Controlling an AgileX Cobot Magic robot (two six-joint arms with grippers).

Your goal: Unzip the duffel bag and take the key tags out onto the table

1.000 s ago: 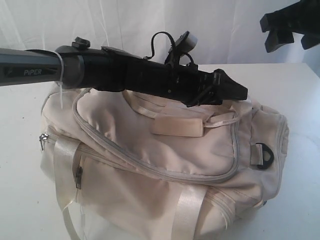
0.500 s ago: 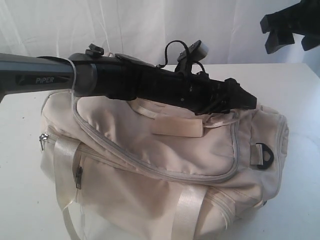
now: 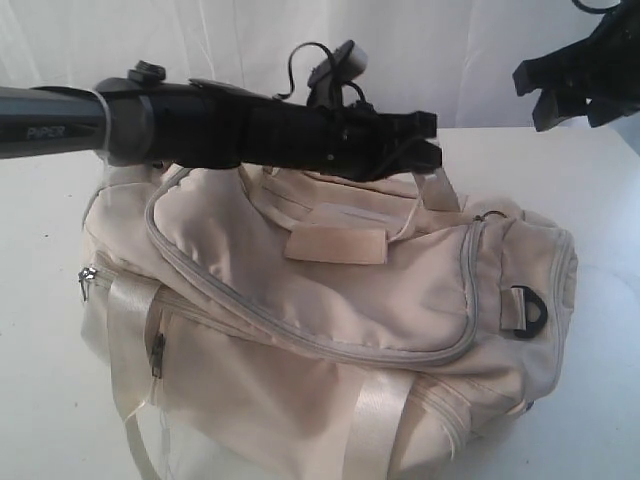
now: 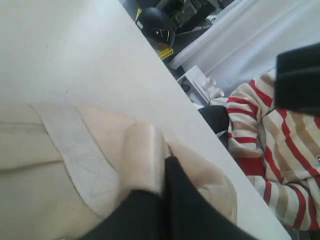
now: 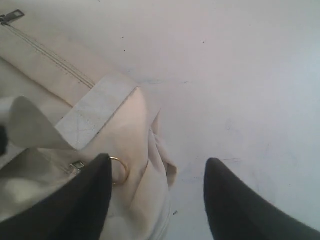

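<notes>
desk [image 3: 600,400] surface lies bare to the right of the duffel bag [image 3: 330,300] and in a narrower strip on its left. the bag's near side runs off the bottom of the exterior view. behind the bag, the desk's far edge meets a white curtain [image 3: 200,50]. in the left wrist view the desk edge passes close beside the bag's end, and a person [image 4: 265,150] in a red-and-cream striped top is just beyond it.

the left arm [image 3: 200,130] stretches level from the left across the top of the bag. its left fingers [image 3: 420,128] are pressed together on a satin webbing handle [image 3: 440,190], which rises from the bag up to them. the right arm [image 3: 610,50] hangs high at the upper right, and its right fingers [image 3: 548,105] are spread apart and hold nothing. in the right wrist view one finger is over the bag's end fabric, next to a metal ring pull [image 5: 119,170], and the other is over bare desk.

count: one bag, sitting on the desk; two arms; one grey zipper [image 3: 300,335] closed around the top panel; two small zipper pulls [image 3: 87,278] on the near left side; one black d-ring [image 3: 528,312] on the right end.
</notes>
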